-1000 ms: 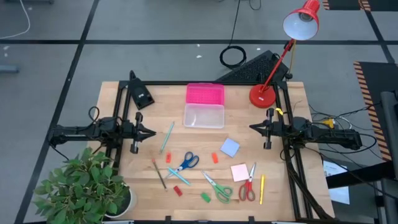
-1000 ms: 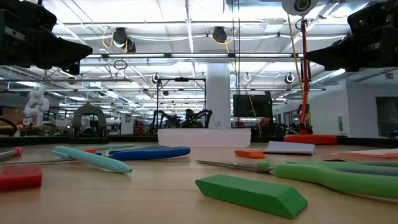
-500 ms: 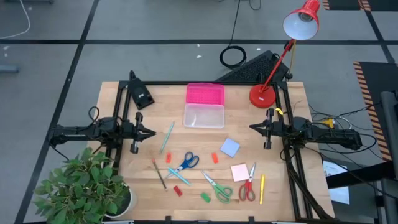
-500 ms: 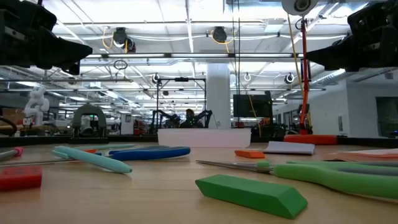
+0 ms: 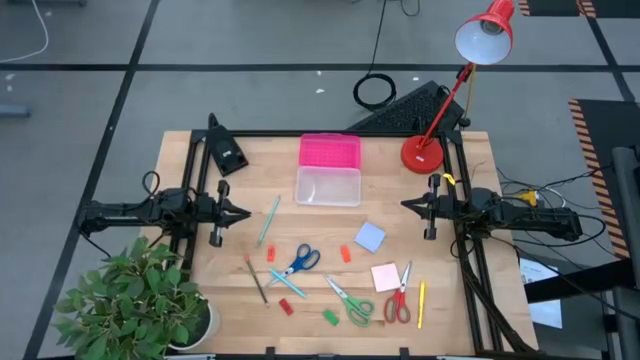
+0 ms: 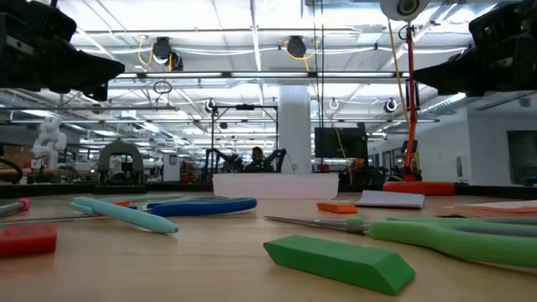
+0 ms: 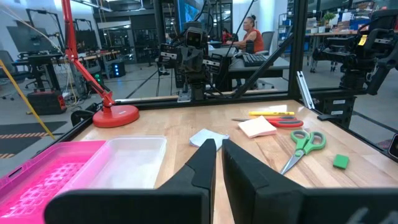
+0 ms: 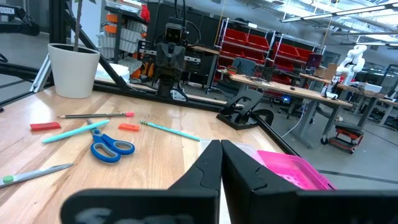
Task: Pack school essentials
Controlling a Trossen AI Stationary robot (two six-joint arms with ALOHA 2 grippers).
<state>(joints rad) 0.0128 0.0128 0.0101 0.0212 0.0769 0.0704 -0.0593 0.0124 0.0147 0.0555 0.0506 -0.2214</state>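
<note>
The stationery lies loose on the near half of the wooden table (image 5: 200, 150), between the two arms and touched by neither: blue-handled scissors (image 5: 298, 262) near the middle, green-handled scissors (image 5: 350, 301) and red-handled scissors (image 5: 399, 298) toward the right, a blue notepad (image 5: 370, 237) and a pink notepad (image 5: 386, 277) between them, a teal pencil (image 5: 270, 220) and a yellow pencil (image 5: 421, 304) at either flank, plus small red and green erasers, of which the green eraser (image 6: 339, 262) fills the low view's foreground. The left gripper (image 5: 241, 212) hangs at the table's left edge, well apart from these things, its fingers nearly together and holding nothing. The right gripper (image 5: 408, 205) mirrors it at the right edge, likewise nearly closed and empty. Farther back sit a clear box (image 5: 328, 186) touching its pink lid (image 5: 329, 151), and a red lamp (image 5: 422, 153). A potted plant (image 5: 135, 305) hides the near left corner.
</note>
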